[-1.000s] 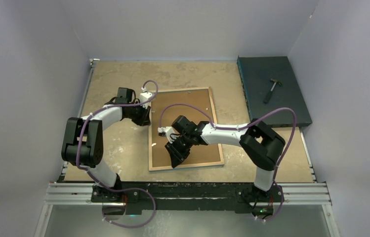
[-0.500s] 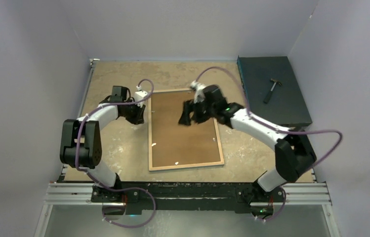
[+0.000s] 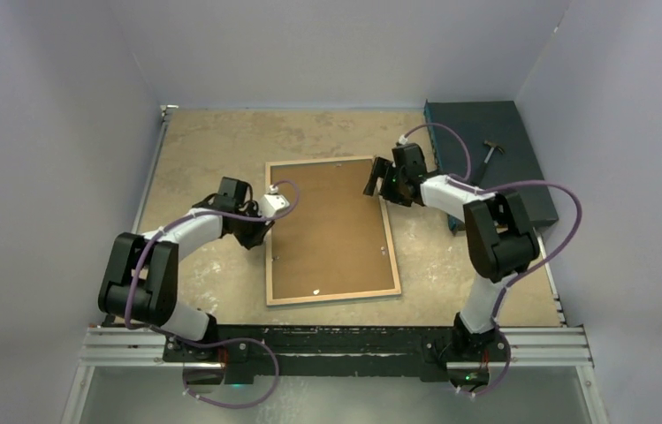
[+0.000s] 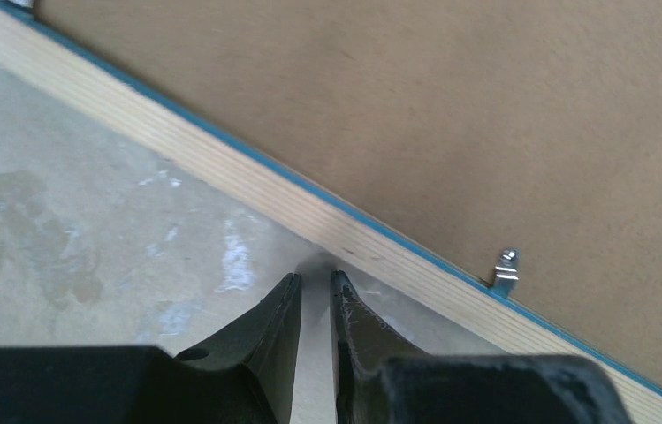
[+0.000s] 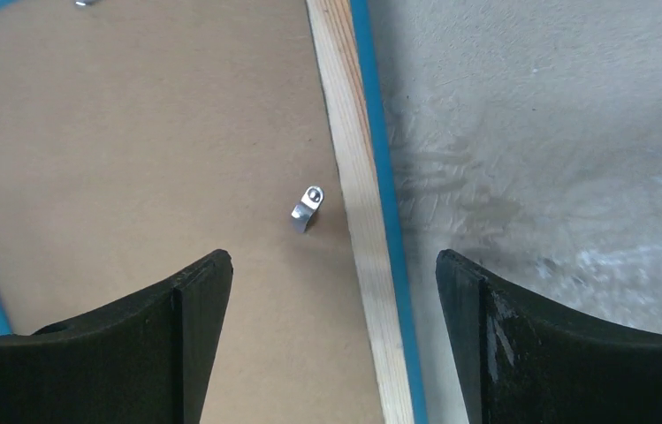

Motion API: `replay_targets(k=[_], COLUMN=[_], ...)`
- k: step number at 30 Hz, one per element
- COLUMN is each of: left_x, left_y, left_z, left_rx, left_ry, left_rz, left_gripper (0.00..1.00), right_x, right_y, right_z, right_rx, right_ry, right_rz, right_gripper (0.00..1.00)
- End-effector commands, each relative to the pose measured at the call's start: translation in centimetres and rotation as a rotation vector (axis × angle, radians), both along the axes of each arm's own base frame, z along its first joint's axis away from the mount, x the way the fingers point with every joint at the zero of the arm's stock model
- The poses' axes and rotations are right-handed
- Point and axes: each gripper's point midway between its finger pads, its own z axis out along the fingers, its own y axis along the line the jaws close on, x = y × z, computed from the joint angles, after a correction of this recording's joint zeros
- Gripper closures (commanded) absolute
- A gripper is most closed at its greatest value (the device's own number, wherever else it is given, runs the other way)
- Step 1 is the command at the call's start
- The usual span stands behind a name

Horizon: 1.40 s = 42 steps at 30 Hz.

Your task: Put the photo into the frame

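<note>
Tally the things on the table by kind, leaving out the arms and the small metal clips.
picture frame: 1
brown backing board: 1
dark teal slab: 1
hammer: 1
Total: 4

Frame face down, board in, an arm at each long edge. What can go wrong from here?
1. Nearly closed left fingers sit at the wooden left edge of the frame; a push may slide it from under the right fingers, open astride the right edge.
2. Closing there might snag the metal clip.
3. No photo visible; the backing board hides its seating.
</note>
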Motion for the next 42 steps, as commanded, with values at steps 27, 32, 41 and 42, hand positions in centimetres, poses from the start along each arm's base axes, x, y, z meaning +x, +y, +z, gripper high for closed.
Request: replay_targets(k=[27,32,41,42], left_x=[-4.6,-0.1,15.5,16.5], left_y=[-9.2,-5.9,5.1,6.0], left_z=[6.8,13.2,10.1,9.5], left_rx=[-0.056,-0.112,-0.047,-0.051], left_ry=[0.058,-0.063,-0.189,-0.184], left_rz=[-0.348,-0.243,0.338,0.385], left_gripper=[0.73,0.65,0.67,0.68], right_x=[8.4,6.1,-7.4,-8.8], right_y=[16.4,9.9,3.0,2.4], right_z=[10.3,12.9,7.2,6.5], right_rx=[0.14,0.058,0.134,0.142], right_ry=[-0.231,-0.252,-0.027,-0.01], right_rz=[0.29,0.148,0.072,0.059], right_gripper=[0.01,0.01,0.01,0.01])
